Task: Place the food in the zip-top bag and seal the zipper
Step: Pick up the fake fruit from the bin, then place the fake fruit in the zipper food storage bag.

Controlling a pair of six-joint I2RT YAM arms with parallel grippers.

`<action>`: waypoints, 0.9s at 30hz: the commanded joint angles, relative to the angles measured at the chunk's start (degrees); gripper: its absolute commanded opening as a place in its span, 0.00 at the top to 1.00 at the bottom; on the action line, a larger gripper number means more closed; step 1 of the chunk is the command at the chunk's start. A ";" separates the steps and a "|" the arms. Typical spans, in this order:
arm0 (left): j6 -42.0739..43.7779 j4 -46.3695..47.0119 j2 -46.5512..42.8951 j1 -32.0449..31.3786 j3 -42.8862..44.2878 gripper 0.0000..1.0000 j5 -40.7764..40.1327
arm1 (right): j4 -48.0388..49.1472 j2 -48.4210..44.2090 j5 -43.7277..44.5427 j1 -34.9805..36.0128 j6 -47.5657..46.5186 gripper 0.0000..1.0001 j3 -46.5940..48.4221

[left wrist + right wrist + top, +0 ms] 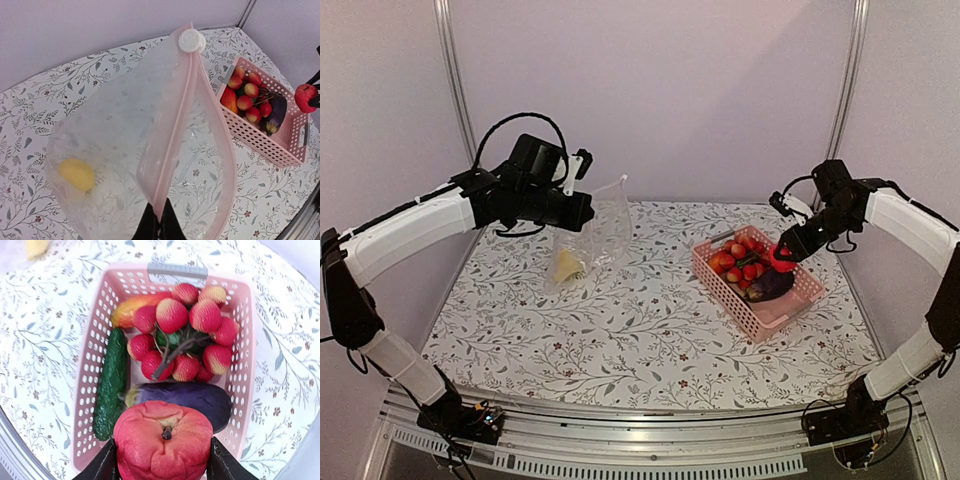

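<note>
While the left gripper (159, 222) pinches the bag (115, 115) open for loading, the right gripper (163, 465) clasps a pepper (162, 437).

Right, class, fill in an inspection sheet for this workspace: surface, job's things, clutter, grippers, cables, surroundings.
Surface: table under a floral cloth.
Job's things: bag held up, zipper open, yellow piece inside. The cucumber, eggplant and red fruits are in the basket.
Clutter: nothing seen.
Grippers: left gripper shut on the bag's edge; right gripper shut on the red pepper, above the basket.
Cables: black cable looped over the left arm.
Surroundings: pale walls, metal frame posts.
</note>
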 commanded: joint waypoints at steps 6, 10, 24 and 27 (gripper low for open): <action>-1.43 1.90 1.02 0.48 2.11 1.00 2.46 | -0.18 -2.26 -22.63 2.41 -0.99 0.68 12.22; -2.63 2.93 1.63 0.33 2.61 1.00 4.06 | 3.74 -2.25 -24.92 7.01 -0.13 0.66 15.97; -4.08 3.64 4.57 -3.22 6.57 1.00 7.20 | 10.09 7.50 -25.14 26.68 2.00 0.64 32.55; -4.16 3.66 4.44 -4.01 7.24 1.00 7.28 | 11.47 10.77 -24.24 29.13 2.65 0.64 34.96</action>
